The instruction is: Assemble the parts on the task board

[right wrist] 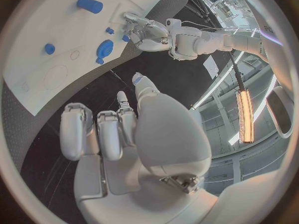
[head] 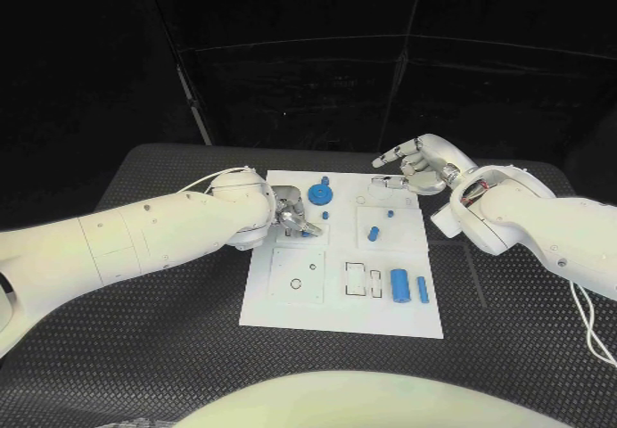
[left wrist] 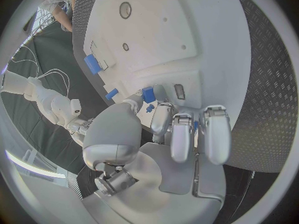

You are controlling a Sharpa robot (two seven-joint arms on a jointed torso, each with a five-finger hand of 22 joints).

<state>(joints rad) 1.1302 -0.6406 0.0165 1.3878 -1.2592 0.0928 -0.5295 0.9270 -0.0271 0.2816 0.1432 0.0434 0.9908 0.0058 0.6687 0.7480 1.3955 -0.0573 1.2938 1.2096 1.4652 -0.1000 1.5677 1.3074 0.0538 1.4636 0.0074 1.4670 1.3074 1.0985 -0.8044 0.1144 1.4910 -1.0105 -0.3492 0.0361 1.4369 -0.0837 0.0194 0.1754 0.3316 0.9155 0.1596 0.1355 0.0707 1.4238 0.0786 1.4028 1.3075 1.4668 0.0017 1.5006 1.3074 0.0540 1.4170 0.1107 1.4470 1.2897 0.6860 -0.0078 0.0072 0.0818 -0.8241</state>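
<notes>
A black desk (head: 154, 357) with a raised diamond-tread surface stands before dark curtain-like walls (head: 308, 71), while a long glowing light bar (right wrist: 243, 115) hangs among ceiling beams off to one side.

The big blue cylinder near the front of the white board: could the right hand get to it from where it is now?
Probably yes. The blue cylinder lies beside a thinner one on the task board, nothing over it, and the right hand holds nothing.
</notes>
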